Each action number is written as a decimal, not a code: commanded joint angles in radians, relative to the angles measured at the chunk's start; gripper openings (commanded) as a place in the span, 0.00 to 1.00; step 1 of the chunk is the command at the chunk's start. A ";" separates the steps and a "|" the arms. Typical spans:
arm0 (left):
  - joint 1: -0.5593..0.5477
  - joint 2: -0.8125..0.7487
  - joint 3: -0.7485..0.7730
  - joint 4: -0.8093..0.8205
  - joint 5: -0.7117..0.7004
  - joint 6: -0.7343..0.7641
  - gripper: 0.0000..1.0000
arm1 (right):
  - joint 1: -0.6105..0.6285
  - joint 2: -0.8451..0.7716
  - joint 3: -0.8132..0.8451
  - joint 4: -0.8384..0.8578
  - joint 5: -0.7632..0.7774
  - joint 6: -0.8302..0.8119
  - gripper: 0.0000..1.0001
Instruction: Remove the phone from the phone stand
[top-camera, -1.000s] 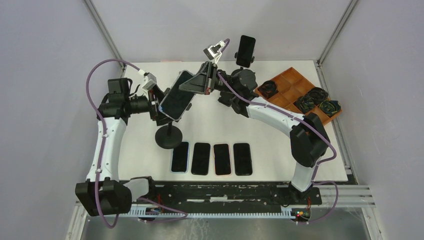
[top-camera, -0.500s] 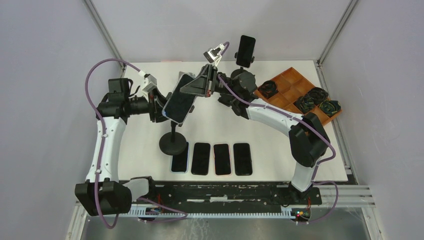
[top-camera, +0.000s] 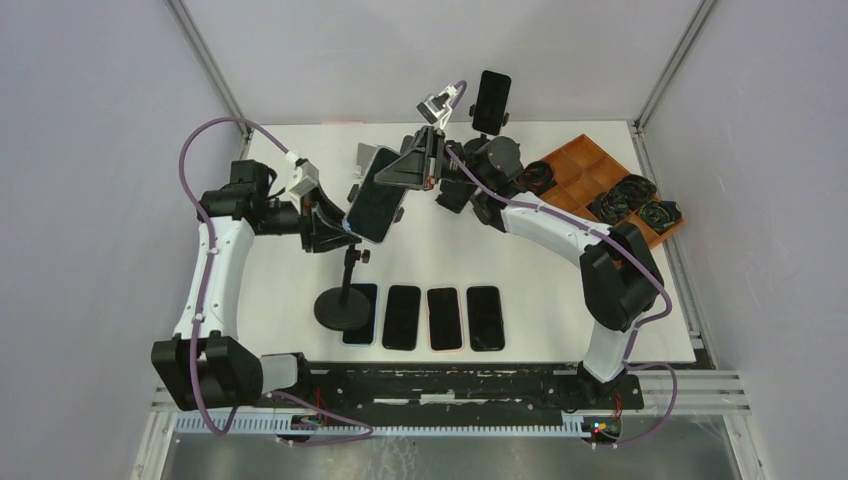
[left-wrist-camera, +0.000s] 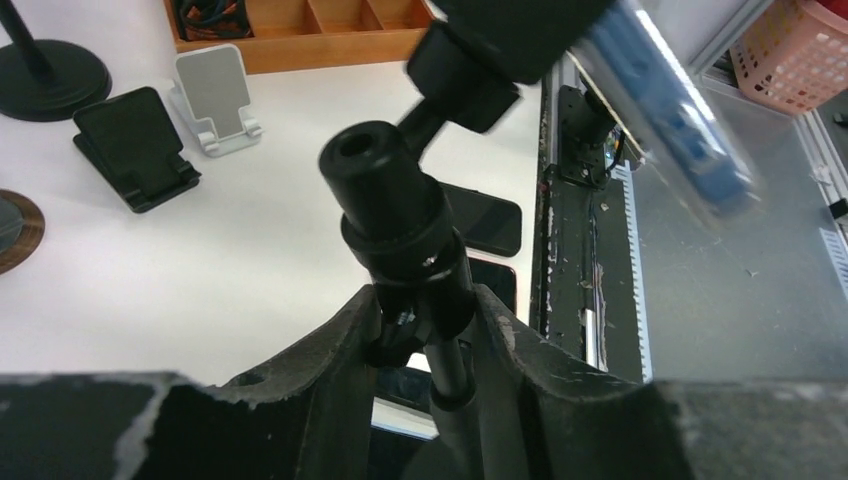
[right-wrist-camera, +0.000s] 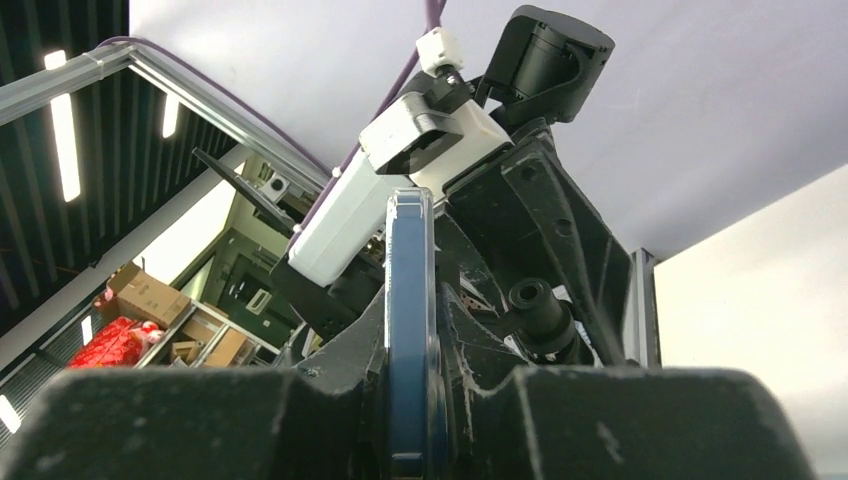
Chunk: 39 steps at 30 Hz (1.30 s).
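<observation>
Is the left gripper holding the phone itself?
No, the left gripper grips the phone stand by its stem, below the phone.

a phone (right-wrist-camera: 410, 300) in a blue case stands edge-on at centre frame, pinched on its two faces by the dark, scuffed fingers (right-wrist-camera: 345, 378) of the right tool (right-wrist-camera: 410, 400). close behind it loom black arm parts carrying a white camera block (right-wrist-camera: 432, 135), a purple cable (right-wrist-camera: 418, 55) and a black motor housing (right-wrist-camera: 548, 55). an aluminium frame rail (right-wrist-camera: 150, 70) crosses the upper left, with strip lights (right-wrist-camera: 65, 120) and cardboard boxes (right-wrist-camera: 138, 292) beyond it.
</observation>
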 joint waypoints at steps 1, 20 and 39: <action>0.005 0.039 0.049 -0.300 0.020 0.298 0.02 | -0.097 -0.063 0.046 0.189 0.108 0.072 0.00; 0.083 0.077 0.088 -0.300 0.126 0.291 1.00 | -0.064 -0.093 0.142 0.075 0.137 0.004 0.00; 0.109 0.018 0.195 0.348 -0.299 -0.581 1.00 | 0.005 -0.097 0.172 -0.049 0.152 -0.097 0.00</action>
